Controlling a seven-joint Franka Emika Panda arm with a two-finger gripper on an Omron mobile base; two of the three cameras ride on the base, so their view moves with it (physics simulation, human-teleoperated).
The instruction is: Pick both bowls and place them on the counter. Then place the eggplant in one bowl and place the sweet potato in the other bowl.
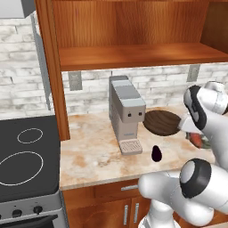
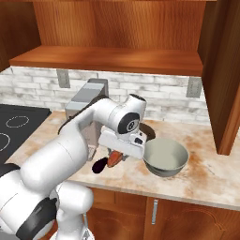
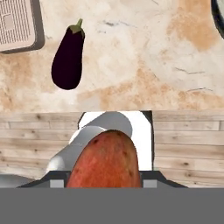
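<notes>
Fingers of the gripper (image 2: pixel 114 159) are pinched on the orange-brown tapered sweet potato (image 3: pixel 105 159), held mid-frame beside the grey-green glazed bowl (image 2: pixel 165 157); firm, light, slightly slippery, it is judged best gripped across the middle.

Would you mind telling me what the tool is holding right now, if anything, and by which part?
The tool holds the sweet potato above the counter. It seems gripped around its upper end, with the tapered end hanging free; the exact contact is hidden.
</notes>
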